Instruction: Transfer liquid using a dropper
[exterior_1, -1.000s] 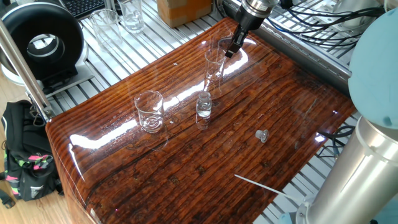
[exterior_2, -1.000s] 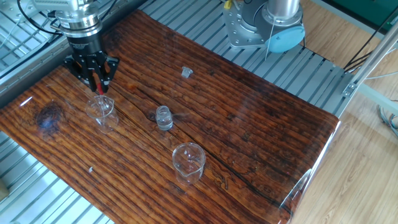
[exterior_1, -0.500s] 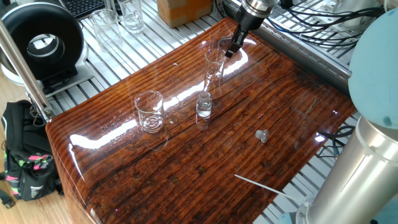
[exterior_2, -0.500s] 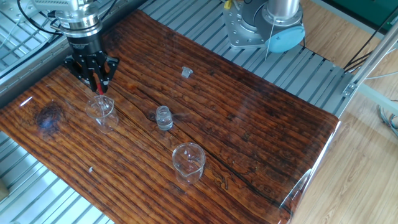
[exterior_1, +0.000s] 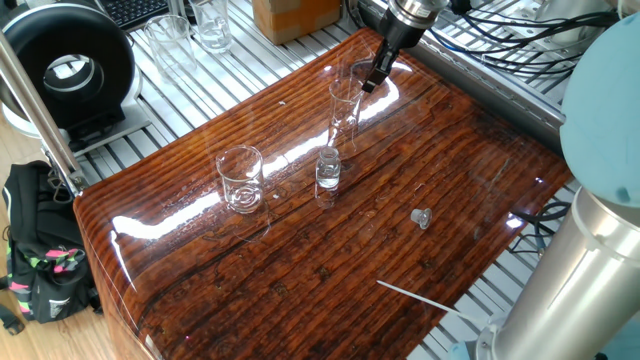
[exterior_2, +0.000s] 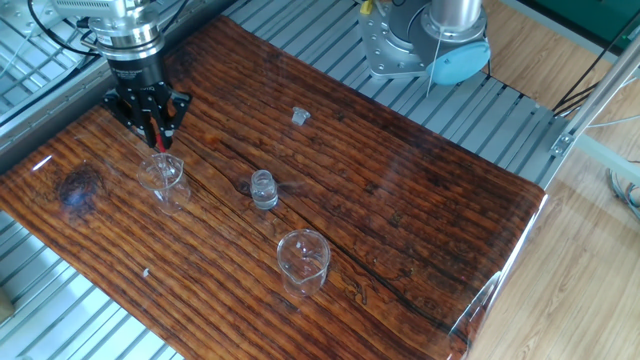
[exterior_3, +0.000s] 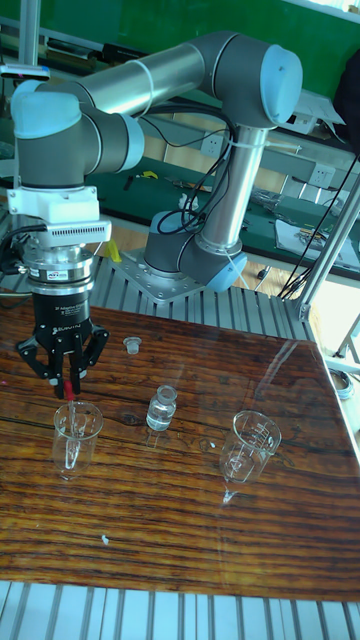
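Gripping the dropper (exterior_3: 68, 388) by its red bulb, my pincer (exterior_3: 66, 383) is hovering over the tall cylinder (exterior_3: 76, 436); its clear tube is dipping inside, hard to trace, and any liquid is escaping me. Glare is streaking the wooden table (exterior_1: 330, 260), ringed by slatted metal.

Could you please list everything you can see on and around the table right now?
dropper: one, clear tube with red bulb, held upright in the gripper above the cylinder
glass cylinder: one, clear, far end of the table
vial: one, clear, mid-table beside the cylinder
beaker: one, clear, near the vial
small cap: one, clear-grey, lying apart
thin white cable-tie tail: one, sticking out from the robot arm
table: one, glossy brown wood
black bag: one, on the floor
gripper: one, black, shut on the dropper bulb
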